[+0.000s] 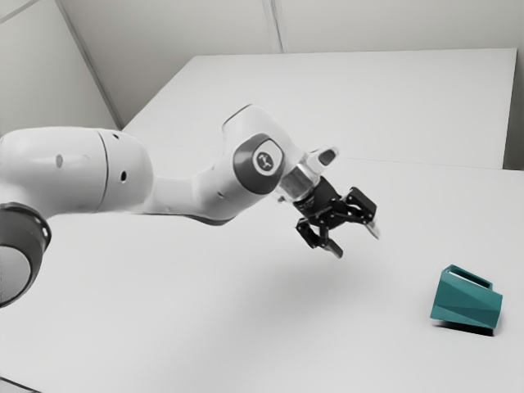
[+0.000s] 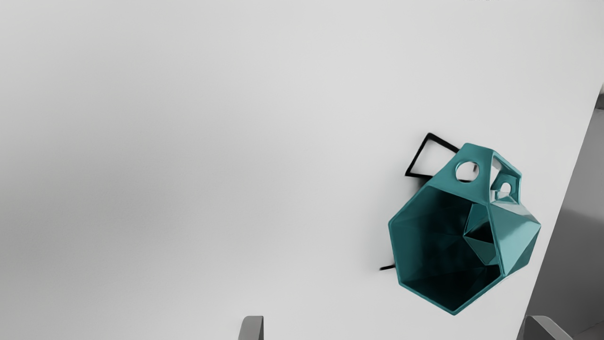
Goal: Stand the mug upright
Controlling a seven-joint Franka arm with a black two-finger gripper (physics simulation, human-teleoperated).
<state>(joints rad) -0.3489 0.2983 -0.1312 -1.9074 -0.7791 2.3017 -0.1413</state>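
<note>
Exterior view: the claw (image 1: 355, 239) hangs above the bench (image 1: 246, 336), released, its jaws well apart and nothing between them. The mug (image 1: 467, 301) lies tipped on its side toward the exterior view's right, apart from the claw and lower down. Pale open surface spreads between the two; I see nothing there to steer around. Wrist view: the mouth (image 2: 448, 241) faces back toward my camera, the handle (image 2: 485, 172) standing off the body on the side away from the bench. Faceted walls, glossy; I judge it stiff and fairly light, perhaps ceramic or hard plastic, so apt to slip or roll on a flat if pinched off-centre, and possibly brittle if knocked. Best hold, I reckon: one pad inside the mouth, one outside, across the wall near the rim (image 2: 395, 257), then tilt until the base sits flat. The handle is a fallback, though its holes and slanted faces may let the mug swing. The bench edge (image 2: 576, 146) runs close beyond the mug's base end, so I would avoid shoving that way and turn it toward the roomier side, nearer the claw.
</note>
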